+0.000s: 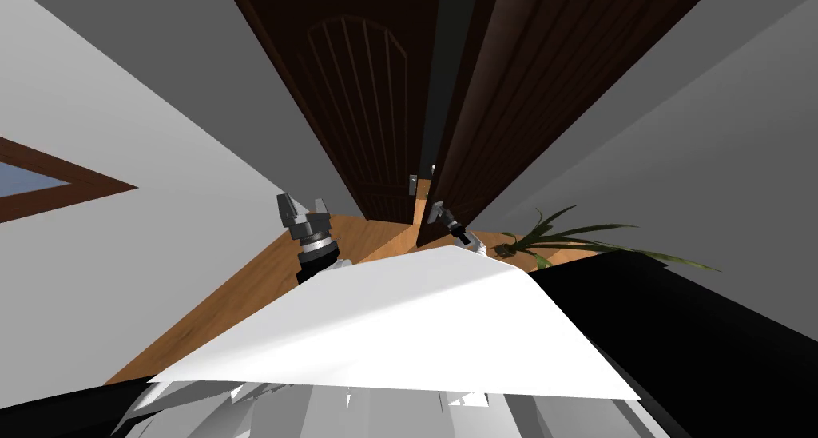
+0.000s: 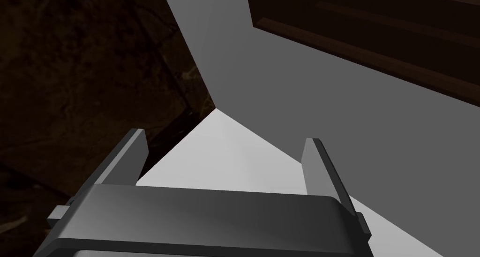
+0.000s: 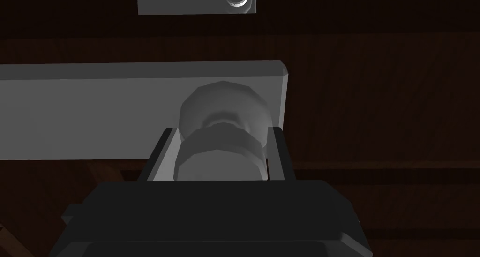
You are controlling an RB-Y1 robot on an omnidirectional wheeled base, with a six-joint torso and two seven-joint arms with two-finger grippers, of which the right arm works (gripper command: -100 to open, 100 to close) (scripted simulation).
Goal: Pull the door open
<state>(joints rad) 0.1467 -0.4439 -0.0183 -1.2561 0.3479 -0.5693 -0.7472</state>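
Note:
The dark brown door [image 1: 527, 89] stands a little ajar, with a narrow grey gap [image 1: 438, 73] between its edge and a dark arched panel [image 1: 351, 105]. My right gripper [image 1: 438, 213] is at the door's edge, low down. In the right wrist view the right gripper [image 3: 220, 153] is shut on a round grey knob [image 3: 222, 123], and its fingers [image 3: 159, 158] press the knob's sides. The knob sits on a grey plate [image 3: 93, 113] fixed to the dark door. My left gripper [image 1: 302, 209] hangs apart to the left; the left gripper [image 2: 225, 160] is open and holds nothing.
A green plant [image 1: 559, 240] stands on the wooden floor [image 1: 240, 297] right of the door. Grey walls [image 1: 160, 137] flank the doorway. A brown window frame [image 1: 72, 187] is on the left wall. A black area [image 1: 719, 337] lies at the lower right.

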